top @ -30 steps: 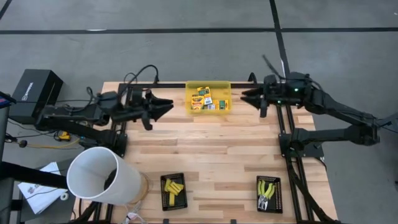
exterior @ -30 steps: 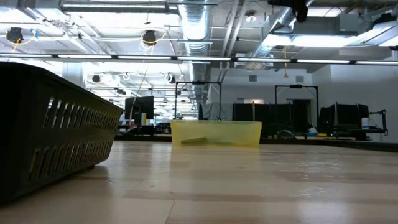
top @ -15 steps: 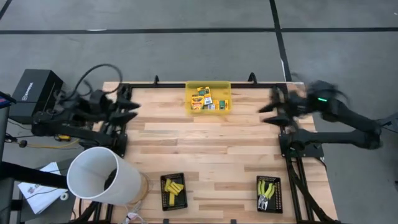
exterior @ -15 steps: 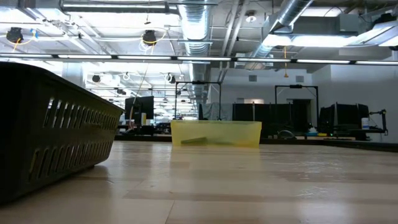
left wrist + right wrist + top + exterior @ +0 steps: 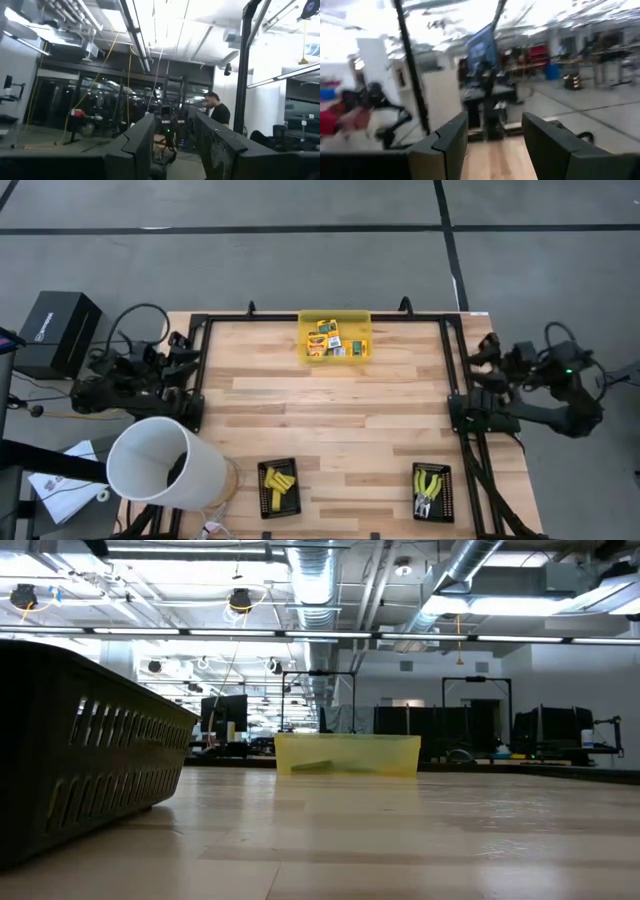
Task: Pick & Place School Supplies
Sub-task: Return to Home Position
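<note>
Looking down in the high view, I find both arms parked off the bench (image 5: 340, 410) edges, left end effector (image 5: 182, 348) and right end effector (image 5: 482, 352). Yellow sticks (image 5: 279, 482) lie in the left black tray (image 5: 280, 514), hand tools (image 5: 430, 485) in the right black tray (image 5: 432, 519), and printed boxes (image 5: 332, 340) in the yellow bin (image 5: 335, 315). In the low view, a slotted tray wall (image 5: 80, 770) blocks the left. In the wrist views, both end effectors stand open and empty.

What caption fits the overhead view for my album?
Left arm and right arm parked at the table's sides; sticks and tools in black trays, boxes in yellow bin.

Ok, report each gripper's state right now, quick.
Left gripper: open, holding nothing, by the left edge of the table.
Right gripper: open, holding nothing, by the table's right edge.
</note>
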Tool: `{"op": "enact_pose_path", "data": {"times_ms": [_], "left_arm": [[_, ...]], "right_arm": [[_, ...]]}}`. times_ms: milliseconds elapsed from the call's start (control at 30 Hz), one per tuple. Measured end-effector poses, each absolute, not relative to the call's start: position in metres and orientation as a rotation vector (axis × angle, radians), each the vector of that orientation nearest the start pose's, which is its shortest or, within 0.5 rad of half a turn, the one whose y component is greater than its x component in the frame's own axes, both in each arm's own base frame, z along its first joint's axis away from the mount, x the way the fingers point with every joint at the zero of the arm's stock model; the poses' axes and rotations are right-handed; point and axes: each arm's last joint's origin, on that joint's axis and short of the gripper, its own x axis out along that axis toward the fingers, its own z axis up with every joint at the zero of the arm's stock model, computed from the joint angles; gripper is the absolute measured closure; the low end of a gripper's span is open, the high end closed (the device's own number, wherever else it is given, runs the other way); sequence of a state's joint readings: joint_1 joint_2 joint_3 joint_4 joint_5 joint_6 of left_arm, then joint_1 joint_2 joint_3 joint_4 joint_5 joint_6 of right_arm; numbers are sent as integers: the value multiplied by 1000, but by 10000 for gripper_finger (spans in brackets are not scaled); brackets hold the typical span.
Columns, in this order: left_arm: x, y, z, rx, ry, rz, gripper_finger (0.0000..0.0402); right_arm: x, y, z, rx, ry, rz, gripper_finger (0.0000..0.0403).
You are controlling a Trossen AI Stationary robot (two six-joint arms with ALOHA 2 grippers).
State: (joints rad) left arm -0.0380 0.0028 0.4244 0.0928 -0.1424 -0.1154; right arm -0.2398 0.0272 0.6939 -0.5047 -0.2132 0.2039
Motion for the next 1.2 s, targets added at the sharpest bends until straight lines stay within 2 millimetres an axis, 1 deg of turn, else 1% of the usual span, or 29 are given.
{"op": "enact_pose_path", "data": {"times_ms": [33, 100, 133, 200, 233, 267, 300, 367, 433, 500, 533, 600, 633, 700, 800, 833, 900, 1000, 1133, 1200], "left_arm": [[42, 3, 302, -160, -504, 76, 268], [42, 3, 302, -182, -504, 70, 268], [43, 3, 301, -196, -491, 68, 267], [46, 3, 296, -205, -478, 69, 266], [46, 2, 295, -203, -473, 69, 266], [46, 2, 296, -201, -473, 68, 265], [45, 2, 298, -202, -484, 66, 266], [44, 3, 299, -204, -508, 65, 267], [47, 2, 294, -204, -475, 67, 268], [47, 2, 295, -205, -485, 61, 267], [47, 2, 295, -207, -504, 60, 267], [53, 2, 285, -206, -494, 65, 266], [58, 2, 277, -207, -480, 65, 265], [68, 2, 260, -244, -494, 68, 266], [81, 1, 226, -276, -519, 60, 268], [84, 1, 215, -286, -526, 61, 268], [87, 2, 208, -309, -475, 81, 267], [91, 2, 201, -312, -401, 94, 265], [94, 2, 192, -385, -300, 97, 266], [95, 1, 190, -427, -278, 85, 266]], "right_arm": [[2, 5, 324, 167, -183, -23, 225], [1, 6, 325, 172, -149, 5, 225], [-4, 8, 328, 174, -135, 17, 226], [-18, 11, 341, 158, -205, 36, 228], [-20, 12, 344, 153, -227, 46, 229], [-20, 12, 342, 160, -203, 38, 229], [-19, 11, 340, 162, -173, 32, 230], [-20, 12, 343, 141, -199, 28, 231], [-18, 11, 342, 137, -209, 32, 231], [-11, 9, 333, 148, -160, 25, 231], [-7, 8, 330, 148, -162, 19, 231], [4, 6, 325, 142, -195, 19, 229], [11, 4, 319, 151, -190, 23, 228], [27, 1, 299, 182, -124, 19, 227], [49, -5, 271, 220, -92, 11, 224], [54, -6, 260, 230, -55, 4, 223], [64, -9, 240, 269, 15, -26, 220], [72, -11, 216, 309, 90, -44, 210], [80, -11, 197, 325, 127, -23, 195], [84, -11, 190, 336, 116, -9, 187]]}}
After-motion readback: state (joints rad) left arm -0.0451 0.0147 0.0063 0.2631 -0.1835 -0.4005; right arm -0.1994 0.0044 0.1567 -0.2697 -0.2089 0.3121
